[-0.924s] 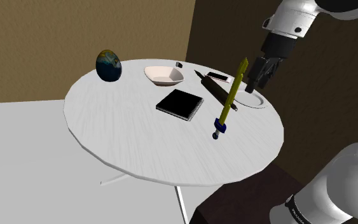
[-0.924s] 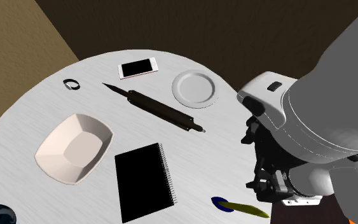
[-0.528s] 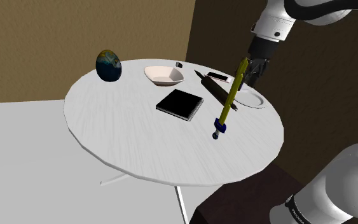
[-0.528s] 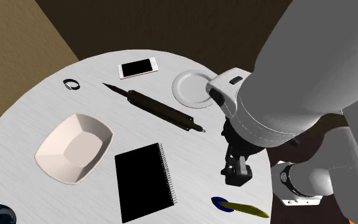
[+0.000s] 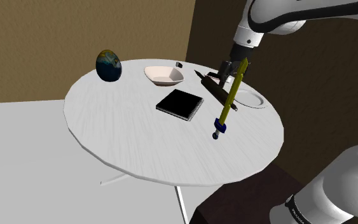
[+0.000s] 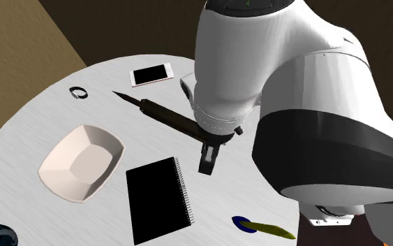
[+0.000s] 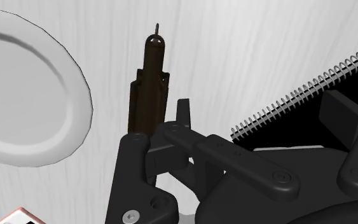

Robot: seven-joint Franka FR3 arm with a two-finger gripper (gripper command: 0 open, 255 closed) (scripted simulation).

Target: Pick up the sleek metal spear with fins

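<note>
Since 0.9 s ago the arm swung in from lower right of 2nd ext view to frame centre. The tool [image 6: 208,159] now hangs over the lower-right end of the spear [image 6: 167,117]; before, it was down by the yellow-green rod [image 6: 266,227]. In shoulder view the tool [image 5: 222,71] went from just above the plate [image 5: 255,100] to upper centre-right, over the spear [image 5: 214,89]. Nothing on the desk [image 5: 126,133] shifted.

Tool: can't tell whether released or clenched, as black linkage covers it in wrist view. Contact w/ spear: can't tell, it looks just above it. In wrist view the dark finned spear body [image 7: 148,89] runs out from under the tool, small ring at its far end. The plate [image 7: 25,95] is on one side of it and the notebook spiral [image 7: 298,95] on the other.

Spear: dark brown, flat on desk. It runs diagonally from upper left toward centre of 2nd ext view, btwn the phone [image 6: 151,73] and the black notebook [image 6: 158,199].

Containers: beige bowl [image 6: 82,163] at left of 2nd ext view, bare inner surface showing. White plate's face is likewise bare. The rod stands tilted at centre-right of shoulder view, blue end down on desk.
</note>
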